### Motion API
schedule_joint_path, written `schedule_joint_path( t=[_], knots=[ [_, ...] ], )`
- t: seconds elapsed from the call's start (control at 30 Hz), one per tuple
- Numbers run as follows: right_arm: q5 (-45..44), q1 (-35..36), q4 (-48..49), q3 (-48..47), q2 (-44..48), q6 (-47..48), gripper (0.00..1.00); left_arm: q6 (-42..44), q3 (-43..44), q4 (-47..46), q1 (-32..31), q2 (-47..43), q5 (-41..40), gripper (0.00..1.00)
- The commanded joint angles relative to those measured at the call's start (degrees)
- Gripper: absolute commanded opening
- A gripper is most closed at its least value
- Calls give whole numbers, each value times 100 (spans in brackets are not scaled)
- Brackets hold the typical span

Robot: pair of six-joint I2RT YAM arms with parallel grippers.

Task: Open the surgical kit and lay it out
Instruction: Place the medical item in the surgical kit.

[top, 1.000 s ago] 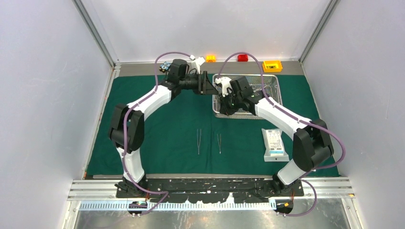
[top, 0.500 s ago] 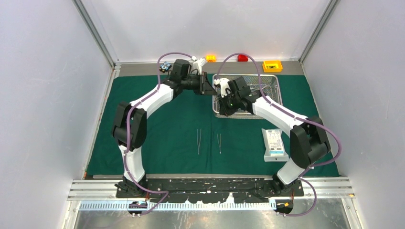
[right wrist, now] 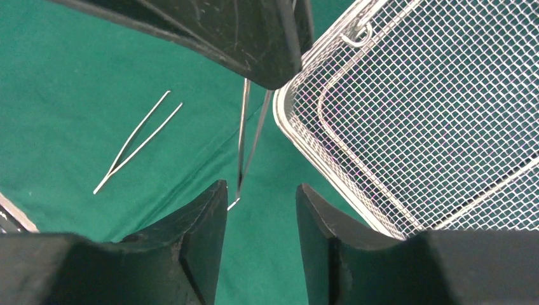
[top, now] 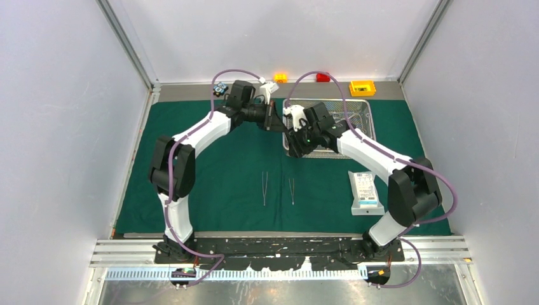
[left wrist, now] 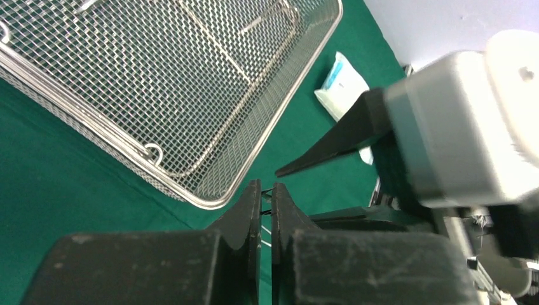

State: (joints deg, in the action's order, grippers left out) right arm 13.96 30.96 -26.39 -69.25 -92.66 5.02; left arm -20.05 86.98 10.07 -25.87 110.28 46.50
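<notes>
The dark green drape covers the table. On it at the back right sits the steel mesh tray. My left gripper hangs beside the tray's near-left corner, shut on slim silver forceps that point down toward the drape. My right gripper stands open just below, its fingers either side of the forceps' tips without touching them. Two tweezers lie side by side mid-drape. The white pouch lies at the right.
A yellow box, a red block and an orange block stand on the grey strip behind the drape. Grey walls close in both sides and the back. The two wrists are close together at the tray's left end.
My left gripper has shut on the forceps. My right gripper, shut before, has opened and let them go. My left wrist has sunk slightly.
</notes>
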Motion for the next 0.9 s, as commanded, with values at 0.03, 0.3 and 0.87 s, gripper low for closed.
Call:
schedule_joint_path(
  t=[0.03, 0.3, 0.87],
  knots=[
    [426, -70, -96, 218, 780, 566, 54, 1274, -180, 745, -15, -200, 721, 0],
    [899, -493, -175, 387, 1138, 732, 55, 2381, -981, 1489, -19, -332, 1661, 0],
    [924, -675, -46, 542, 1079, 737, 54, 3046, -1183, 1786, -199, 579, 2190, 0]
  ],
)
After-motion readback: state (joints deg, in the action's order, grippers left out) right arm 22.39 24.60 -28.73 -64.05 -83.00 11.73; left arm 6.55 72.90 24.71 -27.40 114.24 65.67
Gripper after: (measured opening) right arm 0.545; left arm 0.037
